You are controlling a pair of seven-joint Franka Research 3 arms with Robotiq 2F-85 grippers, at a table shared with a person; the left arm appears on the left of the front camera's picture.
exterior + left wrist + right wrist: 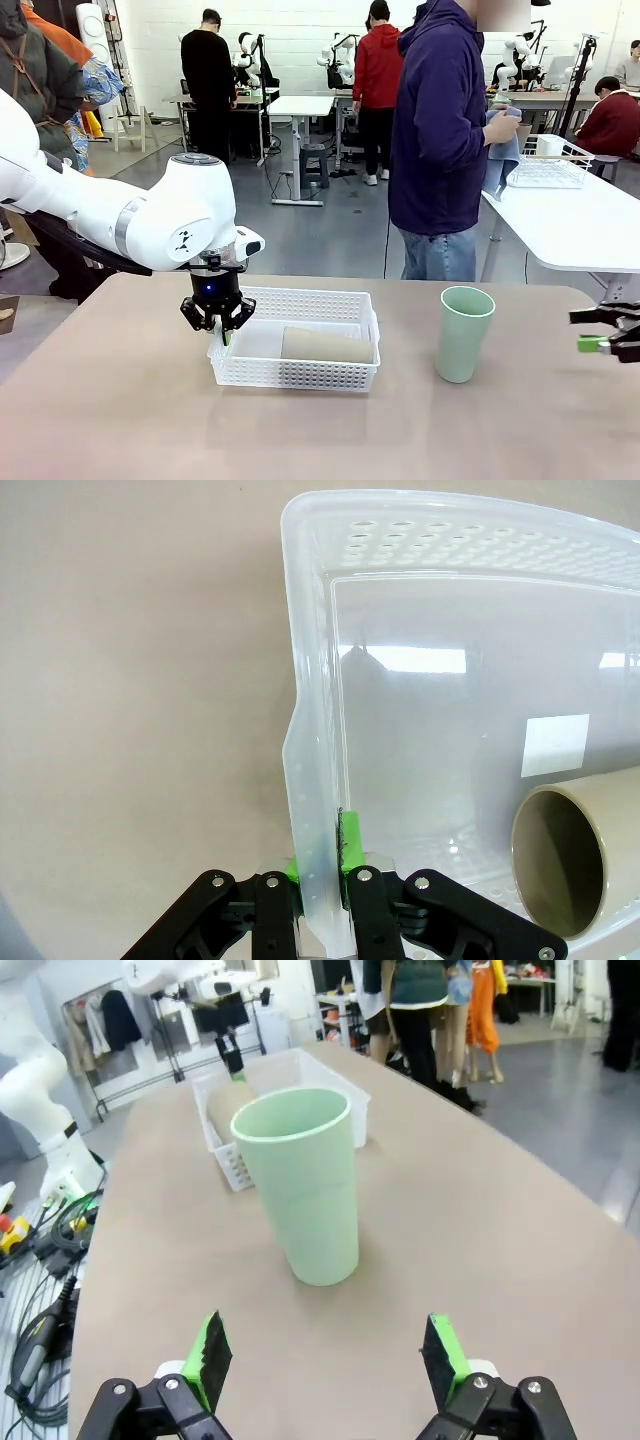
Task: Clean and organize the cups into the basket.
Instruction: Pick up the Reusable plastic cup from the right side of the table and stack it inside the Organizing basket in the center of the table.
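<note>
Tan cup (pixel 326 345) lies in the basket (pixel 300 375) — stowed. Green cup (pixel 463 333) stands upright on the table (pixel 120 400) to its right, not yet stowed. Left gripper (pixel 221 330) pinches the basket's left rim; right gripper (pixel 325 1352) — spread wide, near the green cup.

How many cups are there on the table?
2. A tan cup lies on its side inside the white basket; a mint green cup stands upright on the table right of the basket. Others may be hidden.
</note>
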